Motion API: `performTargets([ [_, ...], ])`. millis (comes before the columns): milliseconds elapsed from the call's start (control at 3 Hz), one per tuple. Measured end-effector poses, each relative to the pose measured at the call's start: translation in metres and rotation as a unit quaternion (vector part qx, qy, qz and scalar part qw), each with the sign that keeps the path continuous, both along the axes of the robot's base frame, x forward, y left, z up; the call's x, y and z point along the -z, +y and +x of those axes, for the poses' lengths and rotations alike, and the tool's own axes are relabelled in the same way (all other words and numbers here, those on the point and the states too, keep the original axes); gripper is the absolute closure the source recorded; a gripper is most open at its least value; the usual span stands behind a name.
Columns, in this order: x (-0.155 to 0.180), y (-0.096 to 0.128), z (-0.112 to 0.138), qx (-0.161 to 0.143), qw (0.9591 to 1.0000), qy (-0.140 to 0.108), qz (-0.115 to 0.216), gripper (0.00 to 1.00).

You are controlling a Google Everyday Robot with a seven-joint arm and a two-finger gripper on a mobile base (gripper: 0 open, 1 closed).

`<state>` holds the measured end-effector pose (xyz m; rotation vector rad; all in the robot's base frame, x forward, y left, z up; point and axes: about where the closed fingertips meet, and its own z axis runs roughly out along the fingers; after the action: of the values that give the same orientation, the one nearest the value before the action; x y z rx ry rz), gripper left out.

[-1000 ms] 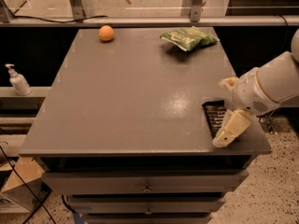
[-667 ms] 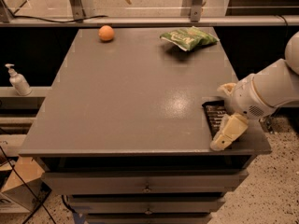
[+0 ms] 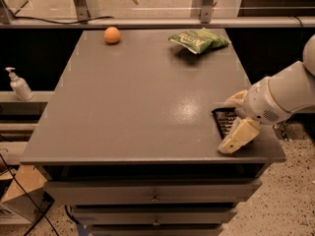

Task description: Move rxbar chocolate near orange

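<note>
The rxbar chocolate (image 3: 223,120), a flat black wrapped bar, lies near the table's front right corner. My gripper (image 3: 228,126) is over it, coming in from the right on a white arm. One cream finger (image 3: 239,136) reaches down past the bar's near side to the table's front edge, and the other finger (image 3: 236,100) sits at its far side. The fingers are spread, with the bar between them on the table, partly hidden by the wrist. The orange (image 3: 112,35) sits at the far left of the table, far from the bar.
A crinkly green snack bag (image 3: 199,40) lies at the table's far right. The grey table (image 3: 138,102) has drawers below its front edge. A white pump bottle (image 3: 19,85) stands on a shelf to the left. A rail with metal posts runs behind the table.
The gripper and arm have shifted slightly to the left over the bar. The bar, orange and bag have not moved.
</note>
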<state>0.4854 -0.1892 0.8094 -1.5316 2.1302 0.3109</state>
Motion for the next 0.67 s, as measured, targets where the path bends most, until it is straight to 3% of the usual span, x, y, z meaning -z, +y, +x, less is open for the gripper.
performTargets([
  [667, -0.0107, 0.0001, 0.0001, 0.0, 1.0, 0.0, 0.0, 0.87],
])
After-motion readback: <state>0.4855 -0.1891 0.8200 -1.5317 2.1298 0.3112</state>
